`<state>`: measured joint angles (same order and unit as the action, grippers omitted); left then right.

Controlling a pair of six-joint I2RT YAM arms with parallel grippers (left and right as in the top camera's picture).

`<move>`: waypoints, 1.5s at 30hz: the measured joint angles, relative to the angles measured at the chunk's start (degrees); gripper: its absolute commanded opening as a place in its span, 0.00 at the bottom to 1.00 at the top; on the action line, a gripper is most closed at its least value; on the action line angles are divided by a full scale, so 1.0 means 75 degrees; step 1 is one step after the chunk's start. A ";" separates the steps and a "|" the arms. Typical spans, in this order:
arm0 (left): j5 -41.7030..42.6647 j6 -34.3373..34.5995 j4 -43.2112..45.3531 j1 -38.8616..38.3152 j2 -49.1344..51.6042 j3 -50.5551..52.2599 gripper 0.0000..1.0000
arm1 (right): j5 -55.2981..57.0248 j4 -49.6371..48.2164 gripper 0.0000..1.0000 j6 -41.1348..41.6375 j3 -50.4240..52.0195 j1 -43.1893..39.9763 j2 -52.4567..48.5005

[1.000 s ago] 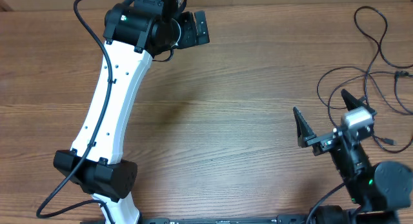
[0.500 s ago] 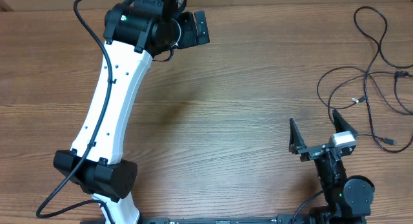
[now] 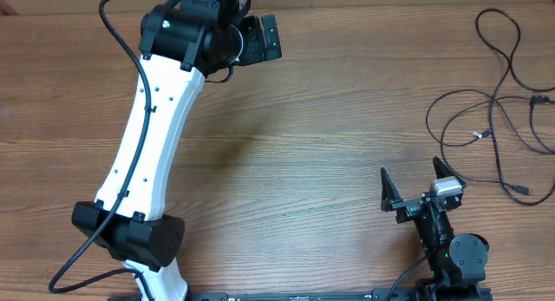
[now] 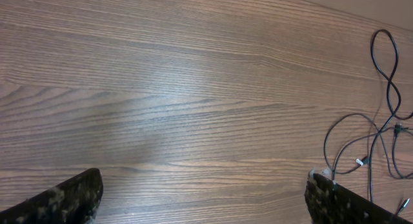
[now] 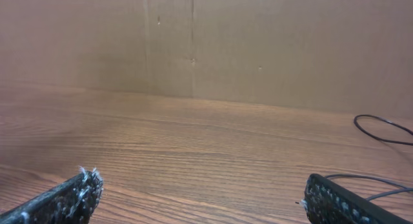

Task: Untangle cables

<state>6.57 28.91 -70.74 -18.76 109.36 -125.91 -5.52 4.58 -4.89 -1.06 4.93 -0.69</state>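
Thin black floppy cables (image 3: 428, 121) sprawl at the brown wooden table's (image 3: 329, 119) right edge, near our right gripper (image 3: 409, 169). It and the left gripper (image 4: 205, 177) gape empty. Light and limp, so we'd pinch an outer loop.

Open across the middle of the counter (image 3: 329, 119), from centre out to 1 and 6 o'clock. Blocked from 8 round to 12 o'clock by the left arm (image 3: 152, 136), slanting from near edge to far edge. Cluttered at 2 to 3 o'clock with cables (image 3: 499, 101) in loose loops, flat on the wood. Tight at 4 o'clock, with the right fingers (image 3: 387, 190) spread wide just beside the nearest loop.
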 measured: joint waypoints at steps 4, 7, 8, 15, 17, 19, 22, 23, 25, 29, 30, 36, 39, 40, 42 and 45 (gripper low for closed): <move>0.0000 0.0000 0.0000 0.0000 0.0000 0.0000 1.00 | -0.0006 -0.0003 1.00 0.0026 0.0000 0.0000 0.0000; 0.0000 0.0000 0.0000 0.0000 0.0000 0.0000 1.00 | -0.0003 -0.0003 1.00 0.0026 0.0000 0.0000 0.0000; 0.0000 0.0000 0.0000 0.0000 0.0000 0.0000 0.99 | -0.0006 -0.0003 1.00 0.0026 0.0000 -0.0003 0.0000; 0.0000 0.0000 0.0000 0.0000 0.0000 0.0000 1.00 | -0.0006 -0.0003 1.00 0.0026 0.0000 0.0000 0.0000; 0.0000 0.0000 0.0000 0.0000 0.0000 0.0000 1.00 | -0.0006 -0.0003 1.00 0.0029 0.0000 0.0000 0.0000; 0.0000 0.0000 0.0000 0.0000 0.0000 0.0000 1.00 | -0.0006 0.0000 1.00 0.0026 0.0000 -0.0003 0.0000; -0.0029 0.0000 0.0000 0.0000 0.0000 0.0000 1.00 | -0.0006 -0.0003 1.00 0.0029 0.0000 0.0000 0.0000; -0.0067 0.0000 -0.0006 0.0000 0.0000 0.0000 1.00 | -0.0006 -0.0003 1.00 0.0026 0.0000 0.0000 0.0000; -0.0265 -0.0003 -0.0140 0.0000 -0.0003 0.0000 1.00 | -0.0006 -0.0003 1.00 0.0029 0.0000 -0.0003 0.0000; -0.0504 -0.0309 -0.0087 0.0000 -0.0157 0.0105 1.00 | -0.0006 -0.0003 1.00 0.0032 0.0000 0.0000 0.0000; -0.0519 -0.0536 0.0128 0.0000 -0.0338 0.0289 1.00 | -0.0006 -0.0003 1.00 0.0029 0.0000 -0.0003 0.0000; -0.0154 -0.1988 0.1711 0.0289 -0.2247 0.2154 1.00 | -0.0006 -0.0009 1.00 0.0029 0.0000 0.0000 0.0000; 0.0312 -0.2547 0.2658 0.0726 -0.3389 0.3442 1.00 | -0.0009 -0.0006 1.00 0.0029 0.0000 -0.0003 0.0000; 0.0466 -0.2742 0.2967 0.0874 -0.3771 0.3876 1.00 | -0.0009 -0.0012 1.00 0.0026 0.0000 -0.0003 0.0003; 0.0740 -0.3104 0.3762 0.1107 -0.4523 0.4855 1.00 | -0.0006 -0.0006 1.00 0.0029 0.0000 0.0000 0.0003; 0.1032 -0.3453 0.4887 0.1378 -0.5747 0.6598 1.00 | -0.0009 -0.0009 1.00 0.0026 0.0000 0.0000 0.0003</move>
<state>14.31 3.01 -34.09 -8.43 66.26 -76.42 -5.58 4.51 -4.69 -1.06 4.93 -0.67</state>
